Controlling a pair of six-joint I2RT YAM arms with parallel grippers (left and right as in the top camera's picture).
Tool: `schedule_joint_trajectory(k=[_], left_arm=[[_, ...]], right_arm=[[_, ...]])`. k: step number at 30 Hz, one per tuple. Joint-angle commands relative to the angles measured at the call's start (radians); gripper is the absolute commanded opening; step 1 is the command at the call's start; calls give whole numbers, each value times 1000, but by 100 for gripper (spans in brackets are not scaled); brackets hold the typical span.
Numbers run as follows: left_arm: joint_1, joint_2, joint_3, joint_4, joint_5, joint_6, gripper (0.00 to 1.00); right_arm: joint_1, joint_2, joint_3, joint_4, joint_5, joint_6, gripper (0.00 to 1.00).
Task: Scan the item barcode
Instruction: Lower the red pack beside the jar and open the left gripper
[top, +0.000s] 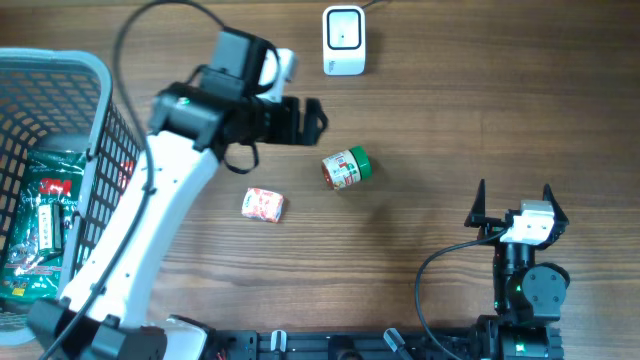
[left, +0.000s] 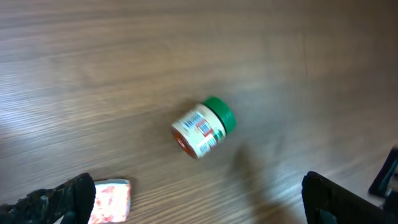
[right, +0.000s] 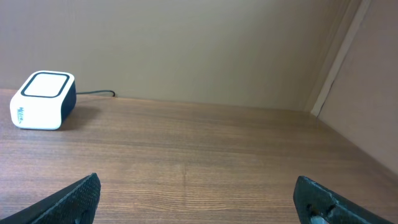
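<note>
The green-lidded jar (left: 204, 127) lies on its side on the table (top: 450, 100), with what looks like a barcode on its white label; the other print is blurred. The left gripper (top: 318, 122) hangs open high above it, and the right gripper (top: 514, 192) is open, well apart. A pink packet (top: 263, 204) lies near, the white scanner (top: 343, 40) beyond

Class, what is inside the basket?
A green packet lies in the basket. A red thing shows through its right wall, partly covered by the left arm. Anything under the packet is hidden.
</note>
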Motion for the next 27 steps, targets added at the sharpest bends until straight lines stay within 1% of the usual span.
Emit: schedule_joint_trajectory(k=[1, 2, 3, 4, 5, 7, 9, 10, 15, 19, 22, 25, 27], left_arm=[[105, -31, 21, -10, -38, -177, 98], [129, -27, 21, -33, -38, -223, 65], [139, -21, 19, -64, -39, -240, 32], [142, -11, 7, -103, -61, -252, 9], [140, -7, -11, -130, -79, -251, 4], [127, -3, -89, -135, -103, -255, 4], [113, -3, -185, -100, -102, -275, 4], [108, -3, -269, -52, -103, -304, 4], [108, -3, -467, 80, -101, -380, 4], [108, -3, -617, 233, -101, -382, 4], [108, -3, -681, 341, -101, -383, 4], [107, -3, -708, 391, -101, -383, 5], [107, -3, -719, 399, -101, -383, 5]], right_arm=[[-2, -5, -1, 2, 13, -10, 100], [-2, -5, -1, 2, 13, -10, 99], [-2, -5, -1, 2, 13, -10, 100], [-2, -5, -1, 2, 13, -10, 100], [-2, -5, -1, 2, 13, -10, 100], [-2, -5, -1, 2, 13, -10, 100], [-2, -5, -1, 2, 13, -10, 100], [-2, -5, -1, 2, 13, -10, 100], [-2, -5, -1, 2, 13, -10, 100], [-2, -5, -1, 2, 13, -10, 100], [-2, -5, -1, 2, 13, -10, 100], [-2, -5, -1, 2, 13, -10, 100], [-2, -5, -1, 2, 13, -10, 100]])
